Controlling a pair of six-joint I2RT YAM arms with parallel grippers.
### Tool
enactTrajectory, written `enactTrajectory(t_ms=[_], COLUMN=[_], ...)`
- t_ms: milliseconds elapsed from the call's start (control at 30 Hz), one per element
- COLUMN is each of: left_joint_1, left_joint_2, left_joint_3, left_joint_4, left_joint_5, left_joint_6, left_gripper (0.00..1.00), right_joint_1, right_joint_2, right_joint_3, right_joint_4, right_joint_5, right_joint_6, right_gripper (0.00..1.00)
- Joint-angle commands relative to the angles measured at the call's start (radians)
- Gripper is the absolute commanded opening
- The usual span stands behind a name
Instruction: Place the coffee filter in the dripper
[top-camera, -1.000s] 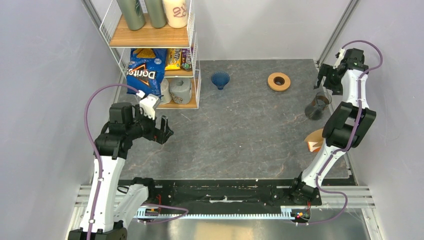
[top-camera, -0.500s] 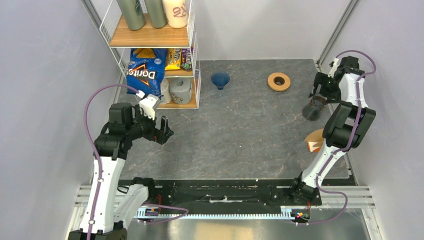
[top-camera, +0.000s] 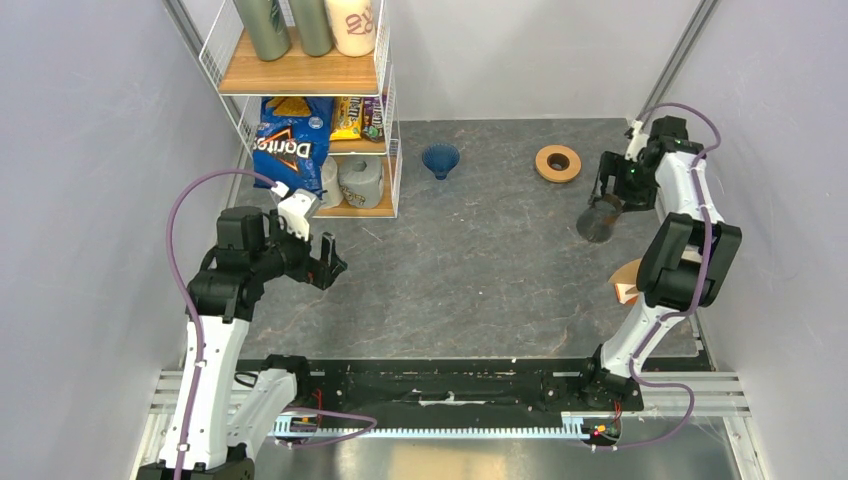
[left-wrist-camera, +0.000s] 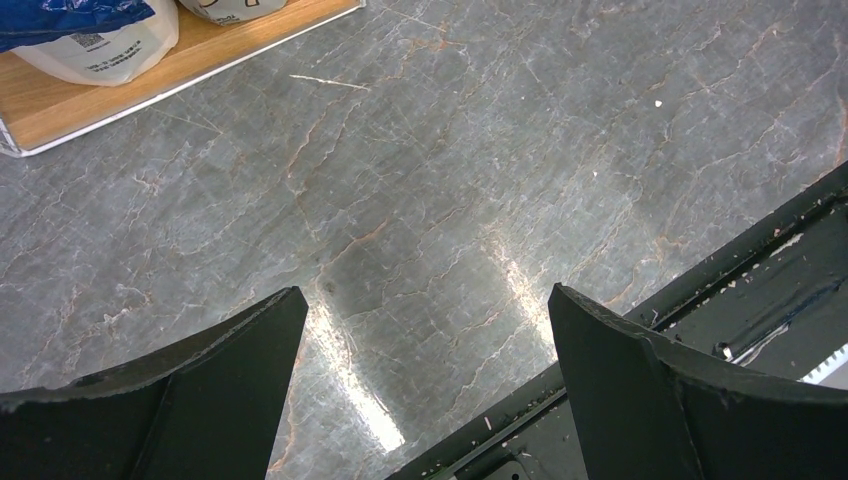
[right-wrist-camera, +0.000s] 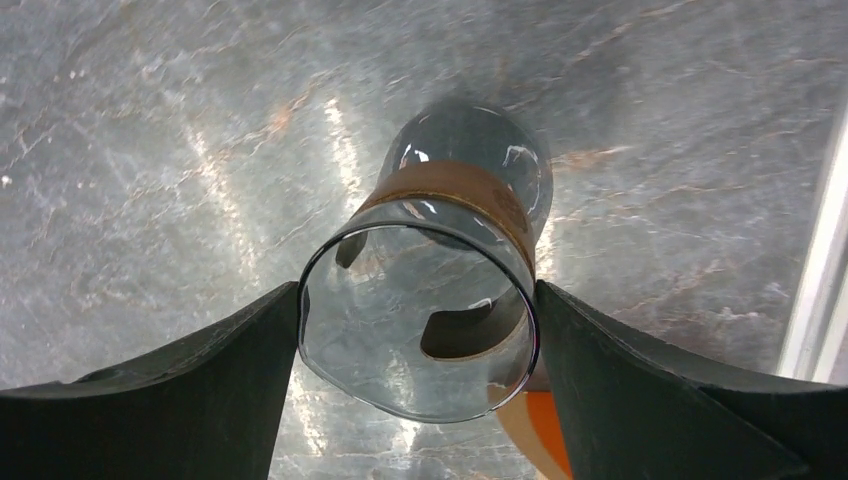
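1. Grey, marble-veined surface (top-camera: 480, 260), walled on three sides.
2. Dark blue see-through plastic dripper cone (top-camera: 440, 158), at the back, just right of the rack.
3. Tan wooden ring with a central hole (top-camera: 557, 163), lying flat at the back, well apart from the dripper cone on its right.
4. Clear glass carafe with a brown band (top-camera: 600, 218), upright, near the right side. Whether its base touches the surface cannot be told.
5. Orange-and-white holder (top-camera: 623, 294), at the right edge towards the front, bearing a light-brown paper coffee filter (top-camera: 630, 270).
6. White wire rack with wooden shelves (top-camera: 300, 75), standing in the back-left corner.
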Motion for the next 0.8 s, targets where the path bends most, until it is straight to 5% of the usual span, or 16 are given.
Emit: enactTrajectory(t_ms=[0, 767], left_joint_1=[0.001, 0.000], left_joint_2=[-0.016, -0.042], left_joint_3=[0.033, 0.011], left_joint_4=[0.015, 0.008], left_joint_5=[0.031, 0.037], left_joint_6=[-0.028, -0.033], left_gripper=[1.00, 1.00], right_joint_1=[0.043, 0.405], right_joint_2=[-0.056, -0.223], right_joint_3=[-0.029, -0.258], right_joint_4=[-0.006, 0.010], right_joint_5=[-0.039, -0.125], right_joint_6=[-0.021, 0.037], right_gripper=[0.92, 0.92])
